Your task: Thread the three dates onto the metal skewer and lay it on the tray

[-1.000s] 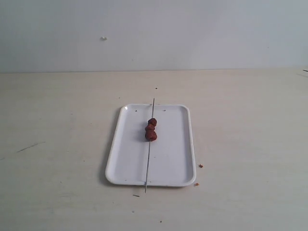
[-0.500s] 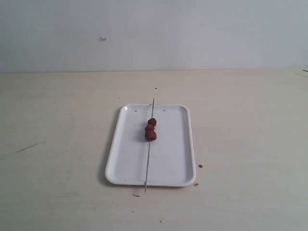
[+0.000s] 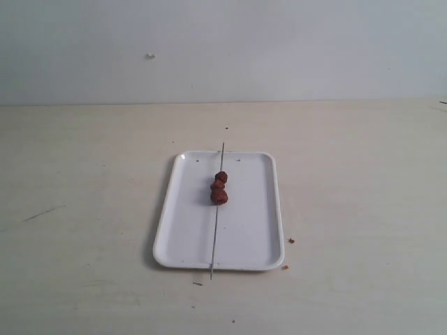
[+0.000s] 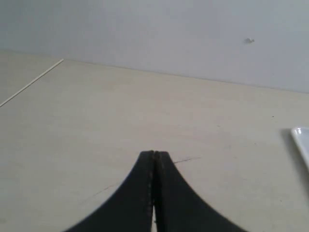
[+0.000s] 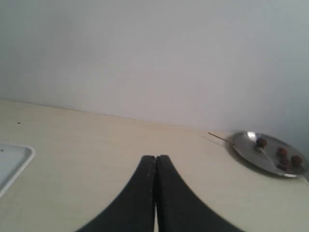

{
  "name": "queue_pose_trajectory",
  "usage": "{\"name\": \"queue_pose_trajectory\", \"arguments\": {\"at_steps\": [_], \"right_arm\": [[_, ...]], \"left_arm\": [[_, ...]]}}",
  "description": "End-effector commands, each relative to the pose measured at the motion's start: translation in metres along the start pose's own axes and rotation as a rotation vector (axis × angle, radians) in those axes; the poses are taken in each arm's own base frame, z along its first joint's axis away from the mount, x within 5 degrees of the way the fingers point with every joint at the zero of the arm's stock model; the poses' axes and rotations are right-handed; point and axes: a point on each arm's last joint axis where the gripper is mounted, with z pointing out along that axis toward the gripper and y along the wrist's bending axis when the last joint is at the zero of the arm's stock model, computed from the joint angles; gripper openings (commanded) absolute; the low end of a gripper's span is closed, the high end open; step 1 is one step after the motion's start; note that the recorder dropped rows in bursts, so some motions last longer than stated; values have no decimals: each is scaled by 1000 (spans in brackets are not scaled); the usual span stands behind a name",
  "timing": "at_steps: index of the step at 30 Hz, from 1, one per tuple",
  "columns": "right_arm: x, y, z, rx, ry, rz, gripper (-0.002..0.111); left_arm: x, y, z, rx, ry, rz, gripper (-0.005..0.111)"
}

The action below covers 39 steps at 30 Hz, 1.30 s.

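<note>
- Across the last second the exterior view shows no change: the tray [image 3: 181, 237], the metal skewer [image 3: 214, 237] and the three dates [image 3: 219, 188] lie exactly where they lay in the two earlier pictures, and no arm appears there at any of the three moments
- The metal skewer lies lengthwise down the middle of the tray, its far tip poking just past the far rim and its near tip just past the near rim, over the bench [image 3: 363, 209]
- The three dates are bunched on the far half of the skewer, touching one another and resting on the tray floor
- The left claw [image 4: 154, 154] has its fingers pressed together with nothing between them; it hangs over bare bench, with only a corner of the tray at the edge of its view
- The right claw [image 5: 155, 158] is likewise closed and empty, well apart from the tray; beyond it sits a round metal dish [image 5: 251, 147] holding a few small brown pieces
- A few brown crumbs [image 3: 291, 240] lie on the bench beside the tray
- Judged from this stillness, with both claws empty and away, the threading and laying-down look finished and no step seems left to do
</note>
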Motion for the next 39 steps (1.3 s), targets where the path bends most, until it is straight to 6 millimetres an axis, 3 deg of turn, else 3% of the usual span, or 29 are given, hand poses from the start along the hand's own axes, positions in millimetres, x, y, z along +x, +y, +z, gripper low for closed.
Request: {"name": "queue_pose_trajectory", "arguments": {"at_steps": [1, 6, 39], "right_arm": [[15, 0, -3, 33, 11, 47, 0], [54, 7, 0, 20, 89, 61, 0], [58, 8, 0, 10, 130, 103, 0]], "left_arm": [[-1, 0, 0, -1, -9, -4, 0], [-1, 0, 0, -1, -9, -4, 0], [-1, 0, 0, -1, -9, -4, 0]]}}
